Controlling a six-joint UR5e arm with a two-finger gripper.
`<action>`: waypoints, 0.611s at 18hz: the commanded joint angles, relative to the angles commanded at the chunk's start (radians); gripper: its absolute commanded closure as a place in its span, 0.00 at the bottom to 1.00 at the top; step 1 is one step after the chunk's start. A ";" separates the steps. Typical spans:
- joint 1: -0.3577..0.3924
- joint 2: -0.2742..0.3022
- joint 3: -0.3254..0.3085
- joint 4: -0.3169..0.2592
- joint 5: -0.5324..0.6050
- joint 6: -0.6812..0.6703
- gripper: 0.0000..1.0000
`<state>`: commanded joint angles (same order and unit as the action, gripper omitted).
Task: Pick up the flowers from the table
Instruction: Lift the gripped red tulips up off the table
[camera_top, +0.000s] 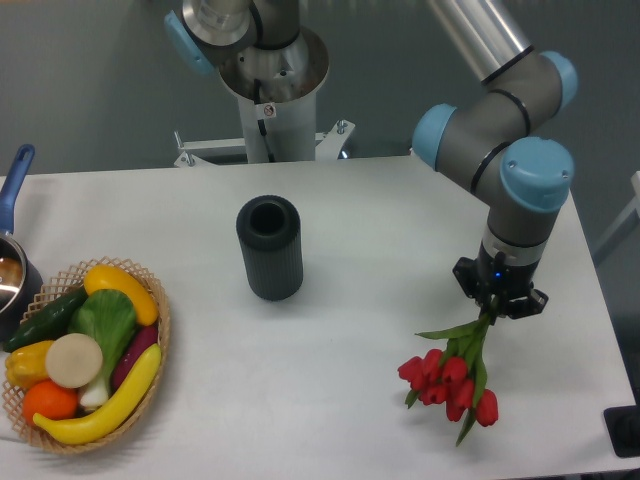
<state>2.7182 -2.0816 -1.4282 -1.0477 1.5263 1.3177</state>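
The pincer (492, 308) sits over the right side of the worktop (350, 220), closed around the upper stems of the flowers (450, 378); its fingertips are hidden among the green, so how tightly they meet is hard to tell. The red buds hang down and left of the grip, near the front edge, and whether they rest on the surface or hover just above it cannot be told. The likely trouble is slippage: thin, smooth stems held near 1 end could slide out or pivot under the weight of the heads. The black cylinder (269, 247) and the basket (85, 360) stand well apart.
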 joint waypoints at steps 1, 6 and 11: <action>0.000 -0.002 0.005 -0.002 0.000 0.000 0.97; 0.000 -0.002 0.008 0.000 0.000 0.005 0.98; 0.000 -0.002 0.009 0.000 0.000 0.005 0.98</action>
<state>2.7182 -2.0831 -1.4189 -1.0477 1.5263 1.3223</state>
